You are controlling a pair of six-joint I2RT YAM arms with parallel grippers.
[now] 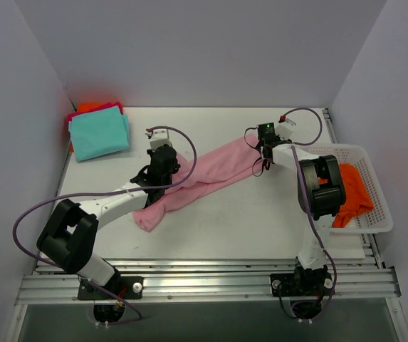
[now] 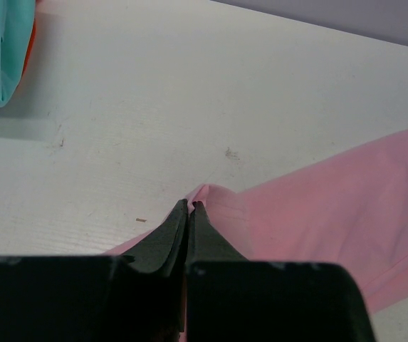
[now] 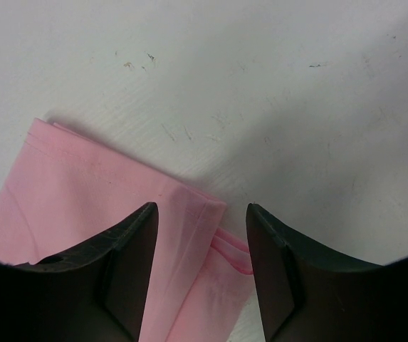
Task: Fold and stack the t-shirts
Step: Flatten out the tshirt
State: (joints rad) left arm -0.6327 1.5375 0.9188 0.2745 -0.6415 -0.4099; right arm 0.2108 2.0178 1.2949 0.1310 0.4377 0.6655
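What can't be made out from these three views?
- Right wrist: whether the right gripper, jaws apart, touches the pink t-shirt between them; the bottom edge cuts it off.
- Top: the left gripper is hidden under its own wrist; that it is shut on the cloth shows only in the left wrist view.
- Top: the stack under the teal t-shirt, only edge slivers.
- Top: the orange t-shirt in the basket, partly behind the right arm.

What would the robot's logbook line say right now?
left gripper: shut on pink t-shirt | right gripper: open around its far corner | teal t-shirt: folded, far-left stack | orange t-shirt: in basket
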